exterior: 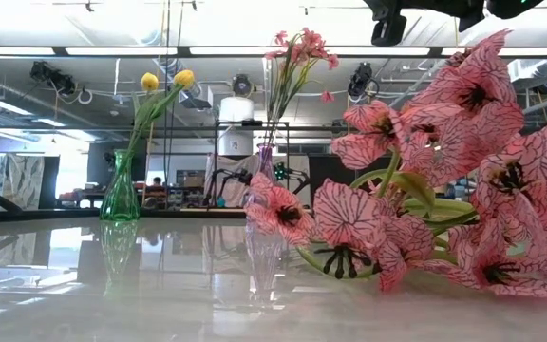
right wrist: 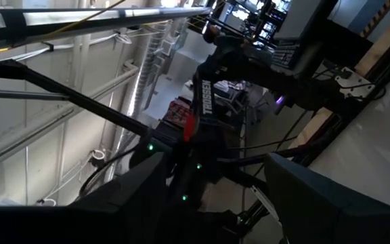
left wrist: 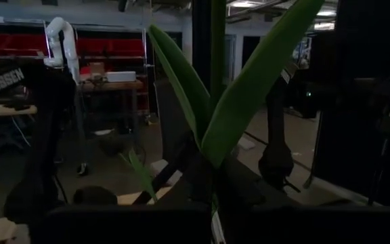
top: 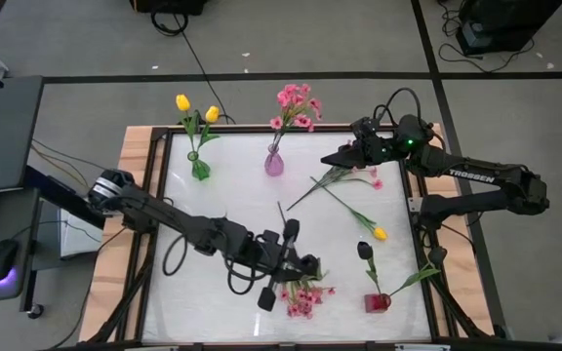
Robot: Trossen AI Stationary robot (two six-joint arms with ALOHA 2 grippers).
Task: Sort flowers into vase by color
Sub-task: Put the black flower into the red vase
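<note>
My left gripper (top: 305, 265) hangs over the table's near middle, shut on a tulip with long green leaves (left wrist: 249, 88). Its dark, almost black head (top: 291, 231) shows beside the gripper in the high view. My right gripper (top: 344, 156) waits open at the far right, above a pink spray (top: 354, 175) lying on the table. A yellow tulip (top: 379, 232) also lies there. Another pink spray (exterior: 425, 209) lies near the front edge. A green vase (top: 199, 168) holds yellow tulips, a purple vase (top: 274, 162) holds pink blossoms, and a red vase (top: 377, 302) holds a dark tulip. My left gripper pinches the tulip's green stem (left wrist: 215, 193) between its two fingers, just below where the leaves branch off. The fingers reach out roughly level and lie across the stem. The stem stands about upright in the hold, lifted clear of the table. The spot itself is dark in the wrist view.
A wooden frame (top: 135, 195) borders the white table top. The three vases stand along the far edge and at the near right corner. Cables (top: 179, 249) trail along the left arm. Bare table lies at the left, between the left arm and the green vase.
</note>
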